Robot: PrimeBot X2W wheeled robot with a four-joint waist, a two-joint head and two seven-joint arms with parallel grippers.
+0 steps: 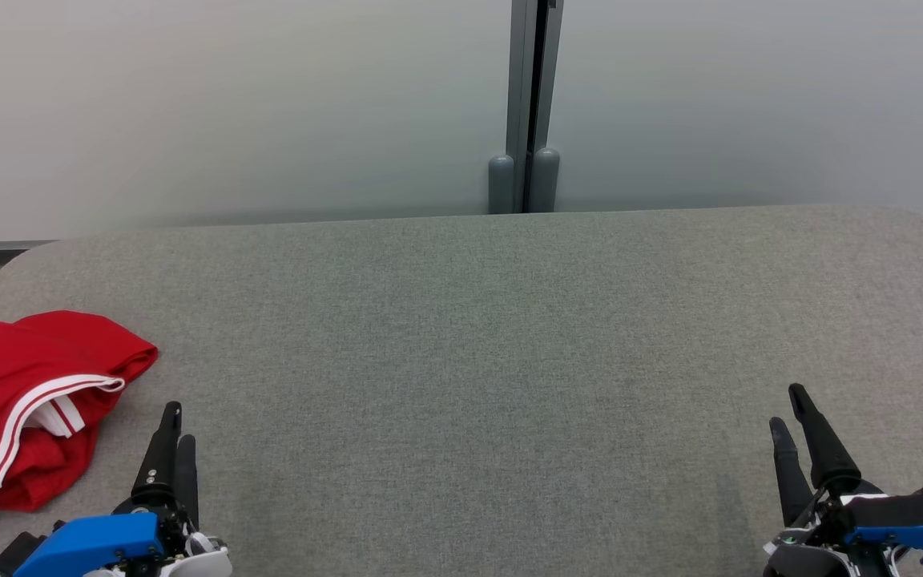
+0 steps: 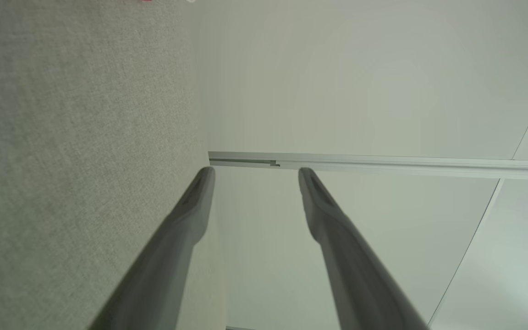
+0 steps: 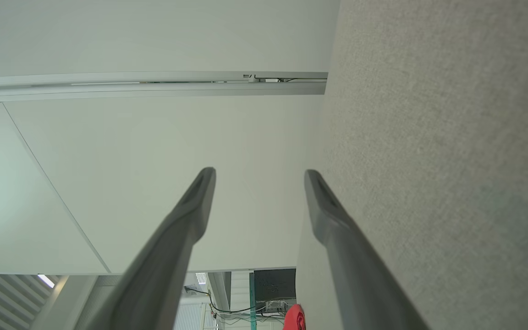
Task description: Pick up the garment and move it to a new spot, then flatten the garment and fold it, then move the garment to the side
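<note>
Head view: the crumpled red garment (image 1: pixel 21 385) with white stripes lies at the grey table's (image 1: pixel 461 336) near left corner, cut off by the frame. It is just beside the left gripper (image 1: pixel 179 423), while the right gripper (image 1: pixel 785 406) is well apart from it, both pointing forward. Left wrist view: the fingers are spread wide and hold nothing; right wrist view: the fingers are likewise apart and hold nothing, with a red scrap (image 3: pixel 294 318) at the bottom edge too small to make out.

One red garment (image 1: pixel 21 385) lies on one grey cloth-covered table (image 1: pixel 461 361). Two grippers are counted at the table's near edge, the left gripper (image 1: pixel 179 423) and the right gripper (image 1: pixel 787 407), each with two long dark fingers (image 1: pixel 161 461), making four fingers in all. Behind the table stand two pale wall panels (image 1: pixel 229 104) joined by one grey upright (image 1: pixel 519 80), with two rounded grey posts (image 1: pixel 501 183) side by side at its foot.
</note>
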